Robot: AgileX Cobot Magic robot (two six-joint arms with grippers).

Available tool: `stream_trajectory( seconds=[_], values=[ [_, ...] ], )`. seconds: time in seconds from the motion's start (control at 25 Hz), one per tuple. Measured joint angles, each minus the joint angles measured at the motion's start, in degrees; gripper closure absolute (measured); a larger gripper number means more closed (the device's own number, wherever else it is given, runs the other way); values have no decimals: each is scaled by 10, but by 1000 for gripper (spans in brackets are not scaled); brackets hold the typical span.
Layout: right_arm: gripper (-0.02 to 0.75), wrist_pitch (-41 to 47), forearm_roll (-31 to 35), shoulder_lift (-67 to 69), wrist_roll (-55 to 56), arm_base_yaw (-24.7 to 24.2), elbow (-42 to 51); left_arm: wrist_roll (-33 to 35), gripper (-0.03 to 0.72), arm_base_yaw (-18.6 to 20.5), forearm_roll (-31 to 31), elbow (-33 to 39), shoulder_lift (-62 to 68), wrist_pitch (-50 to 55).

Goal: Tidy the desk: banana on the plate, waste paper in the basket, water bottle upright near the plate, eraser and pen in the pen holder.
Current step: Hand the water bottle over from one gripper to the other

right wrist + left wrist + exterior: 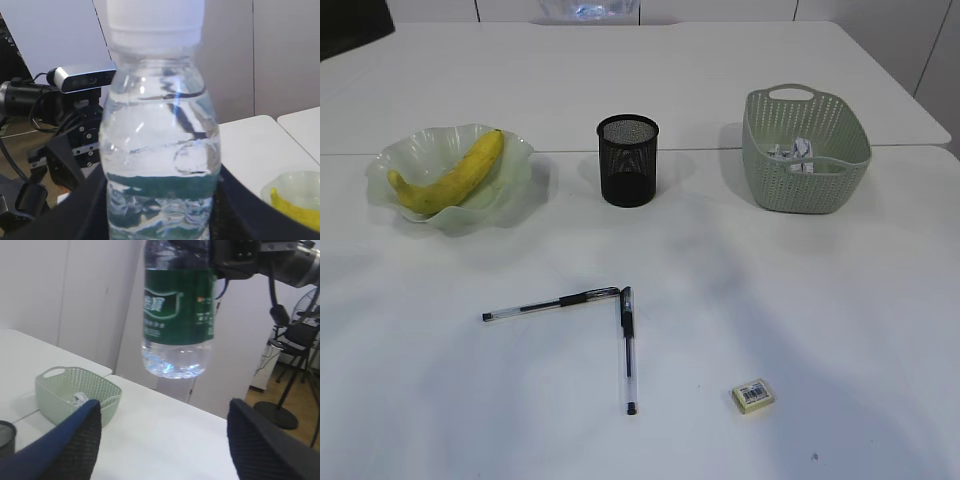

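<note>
Standing water bottle (160, 150), cap uppermost

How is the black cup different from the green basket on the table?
The pen holder is a black mesh cylinder, round and narrow; the basket is sage green, wider, rounded-rectangular, with handle cut-outs. The basket holds crumpled paper; nothing shows inside the pen holder, though its depth is hard to see. The pen holder stands mid-table, the basket to its right. Both have perforated walls, stand upright and look similar in height.

Walls: white panels (75, 300) with thin seams.
Floor: brown wood (295, 432).
Furniture: black chair (302, 335); a fan (307, 302) behind it.
</note>
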Motion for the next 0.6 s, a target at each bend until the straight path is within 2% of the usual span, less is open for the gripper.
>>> stream_trajectory(
  seconds=[0.24,0.36,0.6],
  values=[
    [388,-1,7,0,-1,5,0,-1,133,-71,0,0,0,1],
    [388,-4,7,0,-1,24,0,-3,133,-83,2,-11,0,2],
    [388,-3,7,0,-1,57,0,-16,133,-85,2,-46,0,3]
  ],
)
